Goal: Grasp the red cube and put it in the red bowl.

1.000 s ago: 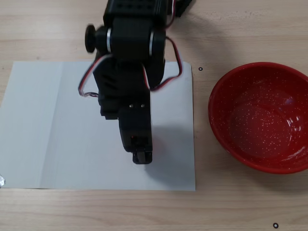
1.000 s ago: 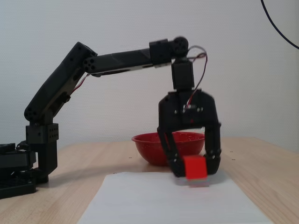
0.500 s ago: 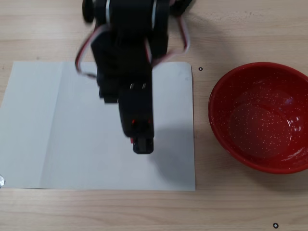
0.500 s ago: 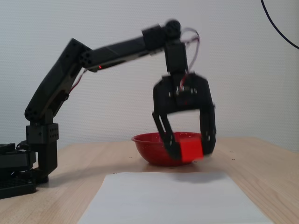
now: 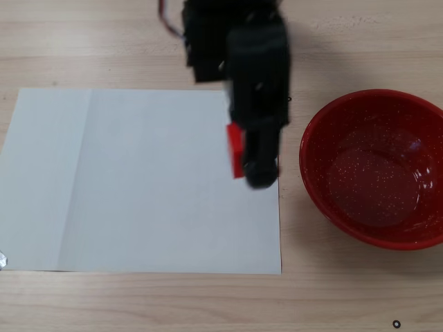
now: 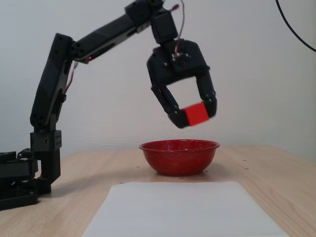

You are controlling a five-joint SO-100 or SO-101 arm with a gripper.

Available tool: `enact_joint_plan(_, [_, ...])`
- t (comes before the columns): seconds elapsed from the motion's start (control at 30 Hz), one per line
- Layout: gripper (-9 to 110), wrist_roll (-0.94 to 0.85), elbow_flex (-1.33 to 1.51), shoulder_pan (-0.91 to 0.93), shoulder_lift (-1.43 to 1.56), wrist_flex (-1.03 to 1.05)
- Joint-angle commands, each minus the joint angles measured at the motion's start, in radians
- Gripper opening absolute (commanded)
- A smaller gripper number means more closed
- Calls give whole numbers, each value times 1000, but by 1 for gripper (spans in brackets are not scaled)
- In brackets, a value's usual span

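**Red cube held in the air above the table**

The red cube (image 6: 196,114) is clamped between the two fingertips of the gripper (image 6: 195,114) and is carried clear of the table, as is seen in the fixed view from the front. There it hangs short of the red bowl (image 6: 179,157), over the paper's edge beside it, with open air between cube and rim. In the fixed view from above, only a narrow strip of the red cube (image 5: 235,149) is shown at the left edge of the gripper (image 5: 250,155); the rest is covered by the dark, blurred gripper body.

The red bowl (image 5: 315,183) is seen from above to the right of the gripper, standing on the wooden table (image 5: 138,41), its right edge cut off by the frame. A white sheet of paper (image 5: 138,187) is laid on the table to the left of the bowl, with a small gap between them. In the front view the paper (image 6: 182,210) lies in front of the bowl. Nothing is seen inside the bowl.

The arm (image 6: 54,89) rises from its base at the left of the front view and reaches over to the right. A thin dark cable (image 6: 295,32) is visible at the upper right corner against the wall.
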Motion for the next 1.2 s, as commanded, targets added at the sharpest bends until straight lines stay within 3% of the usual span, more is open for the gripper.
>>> enact_joint_plan(0.0, [0,3,-25,40,187,-32])
enact_joint_plan(0.9, [1,-41,247,434,190,-368])
enact_joint_plan(1.17, [26,-26,301,453,160,-416])
